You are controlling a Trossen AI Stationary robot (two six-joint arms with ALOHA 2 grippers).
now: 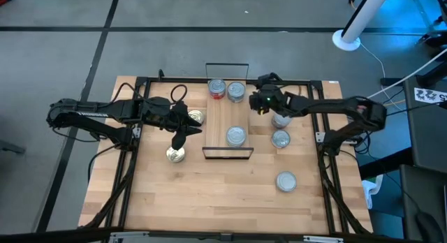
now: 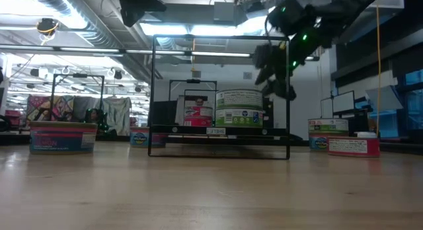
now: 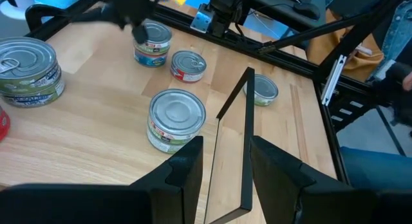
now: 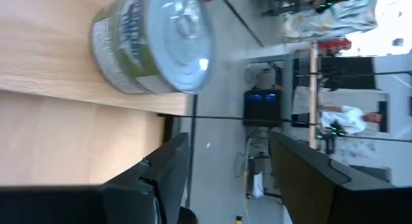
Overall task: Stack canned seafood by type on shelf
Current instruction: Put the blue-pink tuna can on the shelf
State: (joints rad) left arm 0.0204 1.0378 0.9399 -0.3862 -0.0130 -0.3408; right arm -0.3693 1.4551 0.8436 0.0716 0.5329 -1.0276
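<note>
The shelf (image 1: 225,116) is a narrow light-wood board with black wire frames at its ends, in the table's middle. On it stand three tins: a red-labelled one (image 1: 217,89) and a silver one (image 1: 236,91) at the far end, another silver one (image 1: 236,136) near the near end. My right gripper (image 1: 258,102) hovers open just right of the far tins; its wrist view shows the green-labelled tin (image 4: 158,40) ahead of the empty fingers (image 4: 228,166). My left gripper (image 1: 186,127) stands open left of the shelf, nothing between its fingers (image 3: 225,166).
Loose tins rest on the tabletop: two gold-topped (image 1: 195,117) (image 1: 175,155) left of the shelf, three silver-topped (image 1: 281,119) (image 1: 281,139) (image 1: 286,181) to its right. The shelf's near wire frame (image 3: 244,121) stands upright in front of my left gripper. Black rails edge the table.
</note>
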